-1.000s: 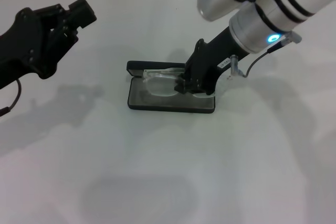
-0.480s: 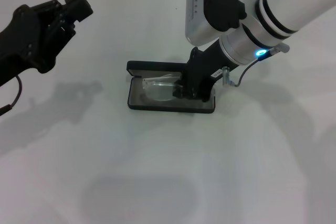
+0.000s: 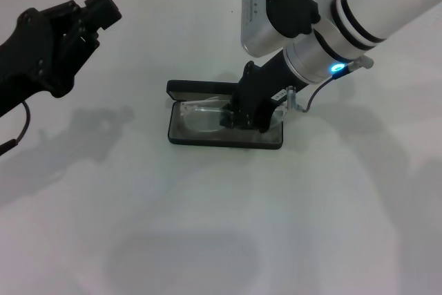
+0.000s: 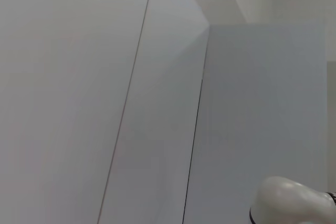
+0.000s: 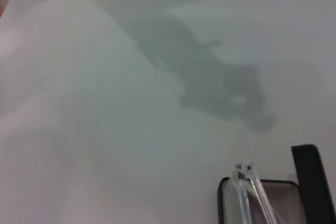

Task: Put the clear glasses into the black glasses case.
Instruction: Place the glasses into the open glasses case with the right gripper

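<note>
— Status of the right arm?
— It extends from the upper right, forearm angled down and leftward, with a blue indicator lit at the wrist. The right gripper (image 3: pixel 242 117) points down; its jaws are nearly closed.
— And the left arm?
— Raised at upper left. The left gripper (image 3: pixel 103 10) points right, idle.
</note>
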`<state>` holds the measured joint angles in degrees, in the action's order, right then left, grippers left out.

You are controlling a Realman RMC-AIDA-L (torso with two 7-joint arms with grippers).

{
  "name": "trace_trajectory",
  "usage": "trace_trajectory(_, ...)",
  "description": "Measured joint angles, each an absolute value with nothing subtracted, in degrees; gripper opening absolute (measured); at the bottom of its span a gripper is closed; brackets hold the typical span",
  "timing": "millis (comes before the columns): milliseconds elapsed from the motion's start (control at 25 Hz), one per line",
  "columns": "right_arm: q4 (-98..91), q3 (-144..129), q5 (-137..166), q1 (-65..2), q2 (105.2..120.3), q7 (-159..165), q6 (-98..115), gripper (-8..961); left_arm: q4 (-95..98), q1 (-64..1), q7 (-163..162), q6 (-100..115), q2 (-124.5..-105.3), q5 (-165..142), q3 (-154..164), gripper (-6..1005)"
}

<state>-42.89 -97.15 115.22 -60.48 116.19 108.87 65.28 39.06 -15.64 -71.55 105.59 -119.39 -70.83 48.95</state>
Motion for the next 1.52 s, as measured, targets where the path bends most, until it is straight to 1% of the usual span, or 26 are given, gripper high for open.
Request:
trace_trajectory(760,-41.3,-97.2,113.8,-60.6,116.19,108.8,63.4,115,38.0,-15.3,-70.4,105.7,-119.48,-70.8,49.0,76)
trace_trajectory(1400,-41.2,-97.3,112.9,-60.1,116.19,108.5,62.7,245,36.7,-15.1,-69.6,105.9,-119.44,-70.6,49.0,76)
trace_trajectory(1520,-41.3,-97.2,112.9,-60.0,116.19,108.6,62.5,242,36.7,-15.1,-69.6,105.9,-119.44,-70.5,49.0,76)
